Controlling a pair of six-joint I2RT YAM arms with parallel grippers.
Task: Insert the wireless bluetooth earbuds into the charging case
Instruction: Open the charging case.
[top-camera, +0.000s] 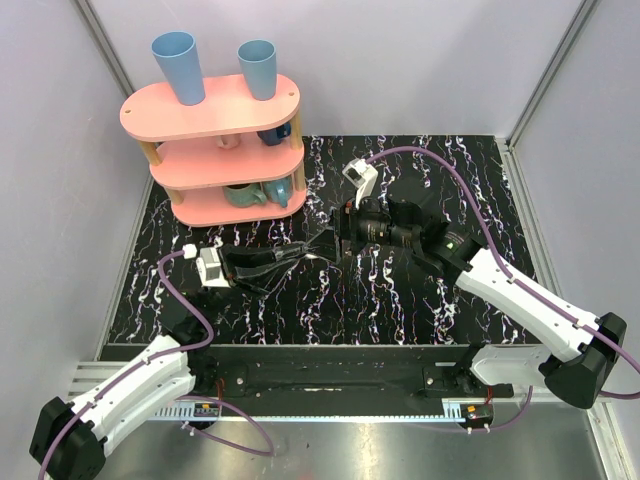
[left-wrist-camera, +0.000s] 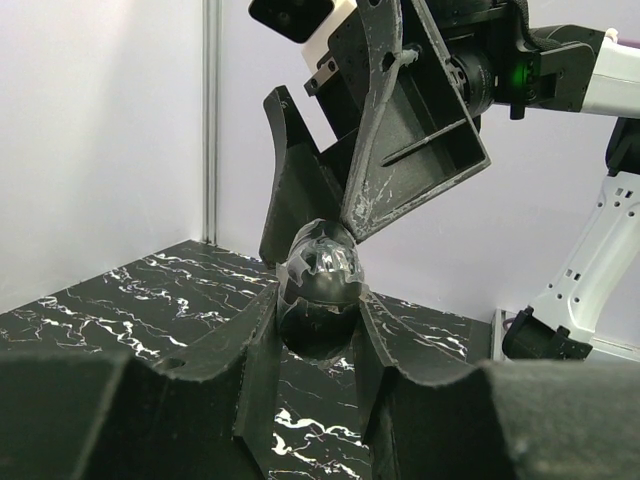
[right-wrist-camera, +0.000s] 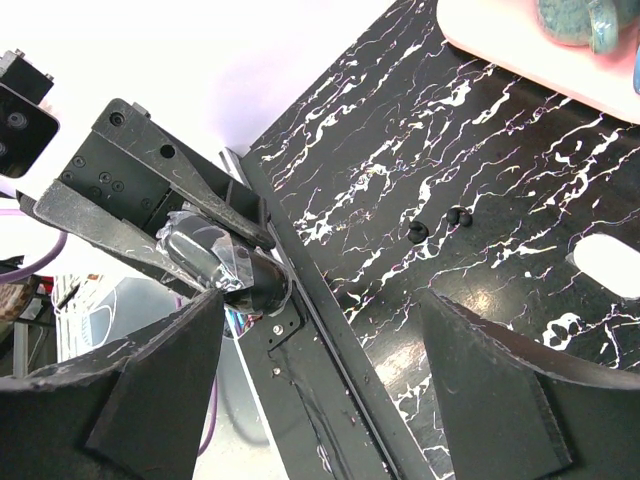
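left wrist view: the left gripper (left-wrist-camera: 318, 312) is clamped on the charging case (left-wrist-camera: 320, 270), which reads here as a dark glossy pebble and appears to be held clear of the table (top-camera: 420, 300). one finger of the right gripper (right-wrist-camera: 322, 330) meets the top of the case. its jaws stand wide apart with nothing between them. i cannot tell whether the lid is raised at all. the earbuds (right-wrist-camera: 418, 231), two tiny dark pieces just beside each other, lie on the table well apart from the case, so neither is seated. opening the case, both pickups and both insertions look left to do. bare table surrounds the earbuds, though the base of the pink shelf (top-camera: 215, 120) sits near on one side, and the two grippers crowd each other mid-table.
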